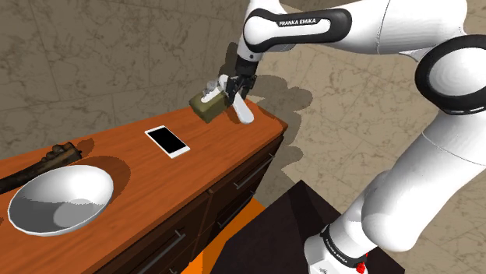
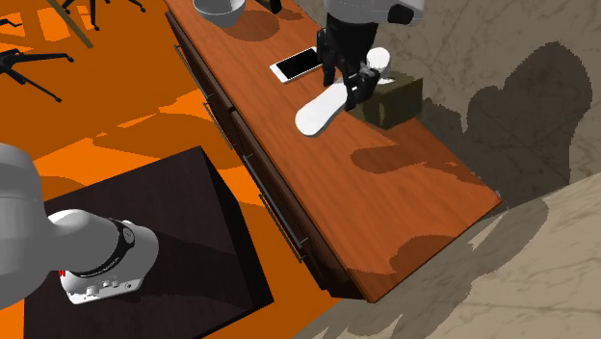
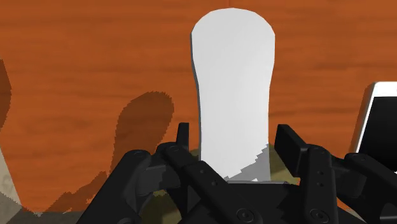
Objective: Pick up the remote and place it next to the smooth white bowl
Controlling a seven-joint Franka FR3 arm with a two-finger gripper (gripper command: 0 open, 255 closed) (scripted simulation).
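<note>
The remote [image 3: 234, 83] is a plain white, long slab with a rounded, wider end. The gripper [image 3: 234, 137] is open around its narrow end, not yet holding it, just beside an olive box [image 1: 204, 108] with something white at its top. One white bowl [image 1: 78, 214] sits well apart. One black-screened phone [image 1: 167, 141] lies flat between bowl and box.

On the wrist camera I can't see the near end of the remote [image 3: 232, 83]; the gripper [image 3: 232, 153] covers it. The phone [image 3: 382, 121] runs off the picture's edge. In my second exterior view, the frame's top crops the bowl [image 2: 220, 12].
</note>
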